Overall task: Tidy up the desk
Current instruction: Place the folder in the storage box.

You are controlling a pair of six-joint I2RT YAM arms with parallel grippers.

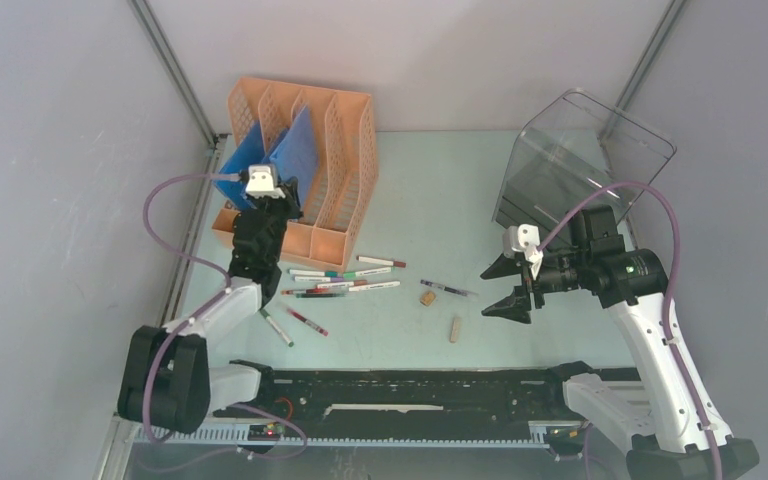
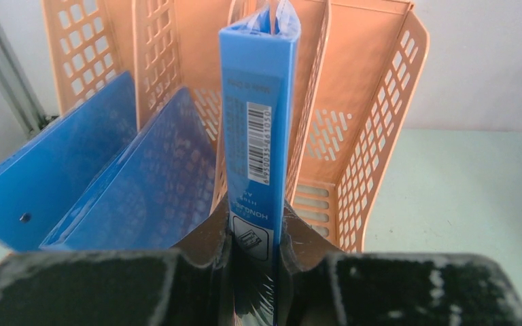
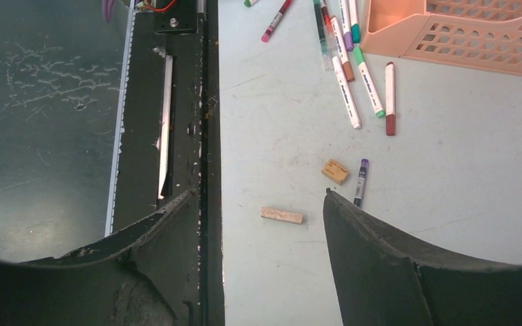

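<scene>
Pale mint-green matte bench (image 1: 440, 190) fills the middle of the top view, w/ a black rail along its near edge & grey walls round it. Far-left corner: orange perforated plastic file rack (image 1: 345, 150) w/ several upright slots. Left claw (image 2: 255, 234) is pinched on the lower spine of a slim blue plastic folder (image 2: 258, 115), barcode label facing the wrist cam. The folder stands upright, top end in among the rack's dividers; exact slot unclear. Two more blue folders (image 2: 54, 183) lean in the slots to its left. Right claw (image 3: 258, 200) hangs over the bench's right side, jaws spread wide, nothing btwn them. On the bench below it: small tan block (image 3: 335, 171), thin purple pen (image 3: 360, 182) just beside that, pale tan stick (image 3: 281, 215) nearer the rail. Loose felt markers (image 1: 345, 280) w/ assorted cap colours lie scattered just in front of the rack. Grey wire-mesh box (image 1: 585, 160) sits at the far-right corner, behind the right arm.
</scene>
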